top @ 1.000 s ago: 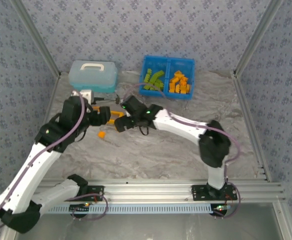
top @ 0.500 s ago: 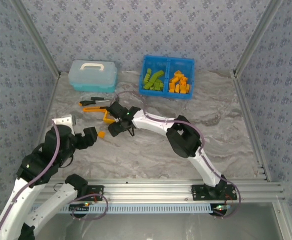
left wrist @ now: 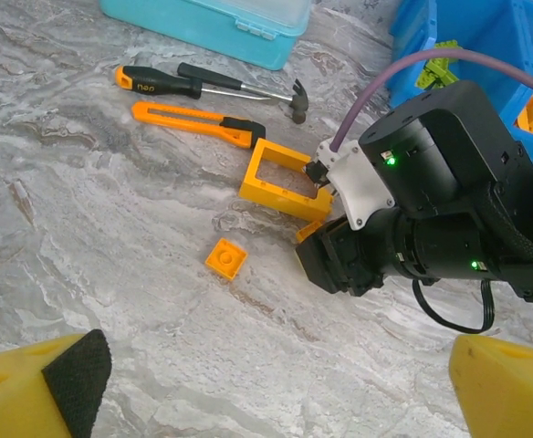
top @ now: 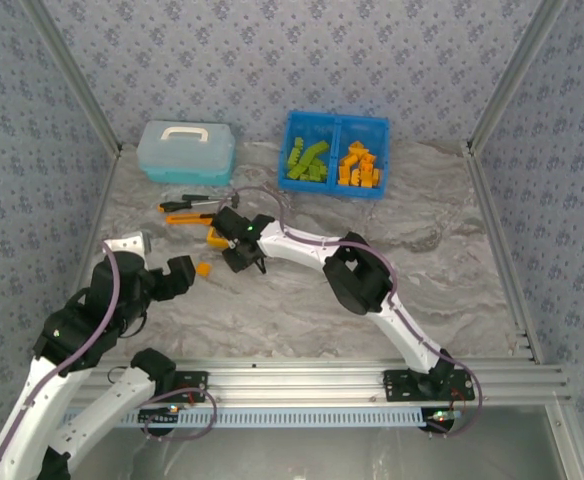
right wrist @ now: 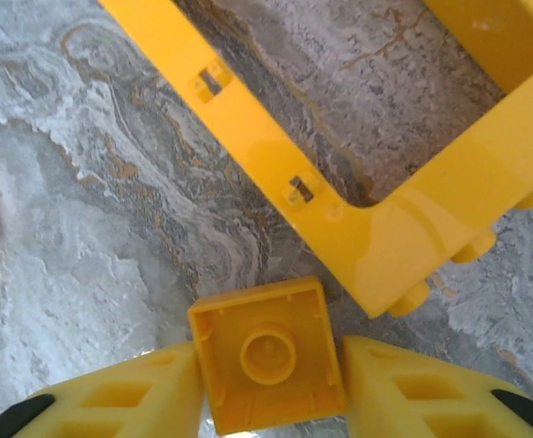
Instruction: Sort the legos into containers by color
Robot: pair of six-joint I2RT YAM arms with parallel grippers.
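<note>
Far across the table (top: 452, 260), blue tray (top: 336, 121), green bricks (top: 305, 160) left, orange bricks (top: 358, 166) right, my right gripper (right wrist: 266, 374) pinching a small orange brick (right wrist: 268, 351), left gripper (left wrist: 271, 392) wide.

A grey, marble-patterned desk (top: 302, 300) sits inside an enclosure of pale blue floral-patterned walls (top: 272, 60), framed by slanted aluminium posts (top: 72, 75), with an aluminium rail (top: 302, 380) along the near edge.

Glossy moulded plastic on orange frame piece (right wrist: 257, 151) and square brick (right wrist: 268, 356); table (right wrist: 84, 210) grey-marbled, matt, faintly crinkled.
</note>
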